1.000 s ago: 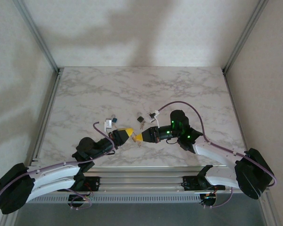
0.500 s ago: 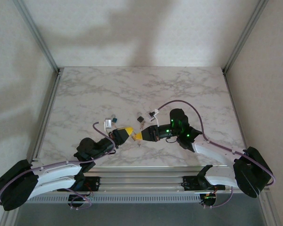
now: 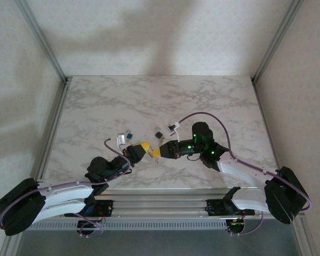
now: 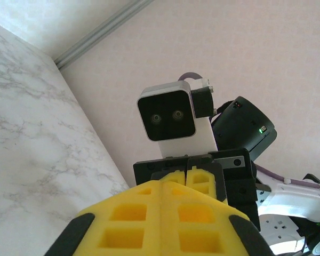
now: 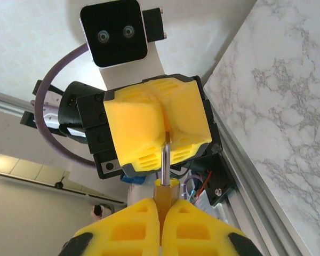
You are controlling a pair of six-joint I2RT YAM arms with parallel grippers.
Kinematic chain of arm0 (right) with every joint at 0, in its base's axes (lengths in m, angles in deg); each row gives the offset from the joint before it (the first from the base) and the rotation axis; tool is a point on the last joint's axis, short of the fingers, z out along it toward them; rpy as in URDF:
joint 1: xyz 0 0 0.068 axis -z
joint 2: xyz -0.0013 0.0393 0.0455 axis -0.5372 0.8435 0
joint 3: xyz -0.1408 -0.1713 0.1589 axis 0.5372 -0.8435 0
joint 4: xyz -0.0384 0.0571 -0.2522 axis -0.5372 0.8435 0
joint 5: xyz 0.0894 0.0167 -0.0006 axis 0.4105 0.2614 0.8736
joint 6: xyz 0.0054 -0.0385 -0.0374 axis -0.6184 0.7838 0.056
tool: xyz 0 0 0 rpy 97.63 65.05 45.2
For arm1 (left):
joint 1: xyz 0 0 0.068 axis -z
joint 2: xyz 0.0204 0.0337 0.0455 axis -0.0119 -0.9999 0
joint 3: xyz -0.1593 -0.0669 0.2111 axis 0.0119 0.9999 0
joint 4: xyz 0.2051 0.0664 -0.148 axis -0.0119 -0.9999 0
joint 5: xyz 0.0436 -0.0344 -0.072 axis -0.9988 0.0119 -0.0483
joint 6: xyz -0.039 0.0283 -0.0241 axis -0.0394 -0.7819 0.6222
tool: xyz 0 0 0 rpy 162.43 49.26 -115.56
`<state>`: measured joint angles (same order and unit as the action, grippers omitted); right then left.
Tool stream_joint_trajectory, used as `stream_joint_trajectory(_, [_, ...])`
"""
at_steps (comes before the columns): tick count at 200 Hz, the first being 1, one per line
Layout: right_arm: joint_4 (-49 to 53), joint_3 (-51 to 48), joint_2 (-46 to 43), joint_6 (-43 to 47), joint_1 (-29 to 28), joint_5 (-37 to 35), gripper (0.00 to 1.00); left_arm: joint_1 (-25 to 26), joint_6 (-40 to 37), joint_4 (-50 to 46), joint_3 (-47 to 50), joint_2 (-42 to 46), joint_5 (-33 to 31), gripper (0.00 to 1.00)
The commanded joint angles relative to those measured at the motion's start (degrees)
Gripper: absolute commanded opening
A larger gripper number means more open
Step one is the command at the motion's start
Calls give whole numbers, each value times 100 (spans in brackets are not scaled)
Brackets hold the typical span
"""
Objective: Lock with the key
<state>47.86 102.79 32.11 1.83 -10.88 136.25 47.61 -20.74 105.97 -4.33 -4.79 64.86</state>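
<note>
Over the bench (image 3: 149, 101), near the middle of its near edge, the right fingers (image 5: 133, 218) pinch tight on a small brass piece (image 5: 164, 191) whose thin silver shaft (image 5: 164, 160) is clamped between the closed left fingers (image 5: 133, 122).

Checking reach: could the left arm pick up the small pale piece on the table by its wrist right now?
Probably not yet. The pale piece lies close on bare table, but the left fingers are shut on a metal shaft running into the brass piece in the right fingers.

Marble table (image 3: 202, 96) — pale textured walls (image 3: 149, 32)
</note>
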Motion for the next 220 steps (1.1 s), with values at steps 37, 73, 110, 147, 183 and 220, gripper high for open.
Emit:
stream_joint_trajectory(37, [-800,592,17,221,22,-670,0,443,-156,-313,72,-310,755,0])
stream_joint_trajectory(73, [-920,702,134,227,27,-495,0,488,-236,-371,80,-311,746,0])
stream_joint_trajectory(110, [-1392,719,277,-85,267,-235,0,514,-323,-372,145,-225,779,0])
stream_joint_trajectory(147, [-1484,771,298,-159,296,-70,0,554,-404,-298,202,-264,801,0])
stream_joint_trajectory(183, [-1552,755,369,-215,295,17,0,576,-438,-102,231,-375,805,0])
stream_joint_trajectory(220, [-1515,606,347,-7,295,-109,0,582,-280,238,212,-551,866,0])
